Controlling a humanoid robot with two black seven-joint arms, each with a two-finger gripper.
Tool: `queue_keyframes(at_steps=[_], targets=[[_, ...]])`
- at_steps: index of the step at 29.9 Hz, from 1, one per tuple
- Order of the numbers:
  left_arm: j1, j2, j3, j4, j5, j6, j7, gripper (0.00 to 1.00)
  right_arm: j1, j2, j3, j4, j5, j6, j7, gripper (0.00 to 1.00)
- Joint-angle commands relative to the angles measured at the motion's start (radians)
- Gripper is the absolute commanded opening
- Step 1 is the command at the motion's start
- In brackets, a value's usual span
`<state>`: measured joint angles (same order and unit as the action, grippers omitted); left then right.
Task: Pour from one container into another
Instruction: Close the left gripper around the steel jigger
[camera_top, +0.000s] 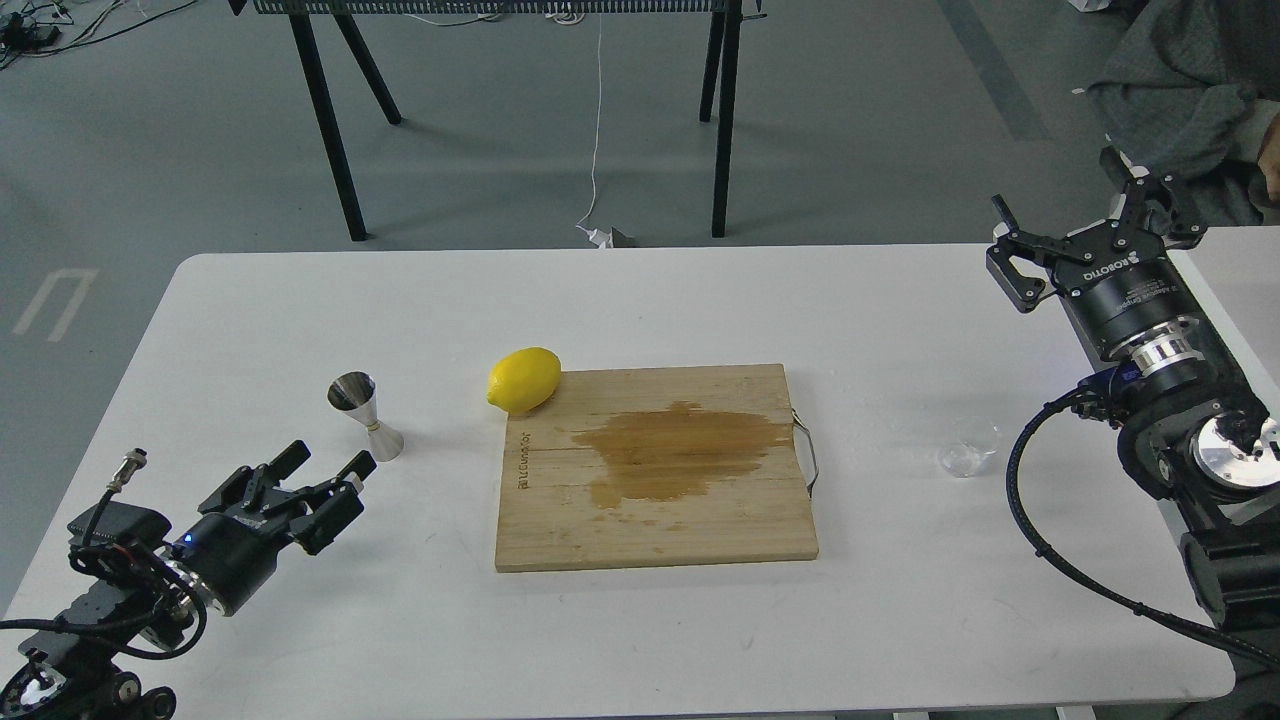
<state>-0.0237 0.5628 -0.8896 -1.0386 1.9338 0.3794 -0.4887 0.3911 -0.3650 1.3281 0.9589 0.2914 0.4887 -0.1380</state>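
- Clear, colourless, low round glass cup sits untouched on the white table.
- Shiny steel hourglass jigger stands far left; nothing poured.
- My left hand and right hand gape, empty.

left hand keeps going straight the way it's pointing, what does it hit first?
Most likely the steel jigger. The left hand is open, its fingers aimed up and to the right, and the jigger stands just past the fingertips, roughly in line. Height is hard to judge from one view, so it might pass above.
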Motion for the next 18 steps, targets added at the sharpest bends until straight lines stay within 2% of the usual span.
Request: queue_keyframes(at_steps=[1, 18], targets=[[-0.019, -0.018, 0.001, 0.028, 0.001, -0.002, 0.0, 0.99, 0.0, 0.0, 0.0, 0.0, 0.0, 0.0, 0.0, 0.99], [-0.166, -0.086, 0.107, 0.169, -0.009, -0.005, 0.0, 0.99, 0.0, -0.002, 0.006, 0.0, 0.002, 0.0, 0.0, 0.99]])
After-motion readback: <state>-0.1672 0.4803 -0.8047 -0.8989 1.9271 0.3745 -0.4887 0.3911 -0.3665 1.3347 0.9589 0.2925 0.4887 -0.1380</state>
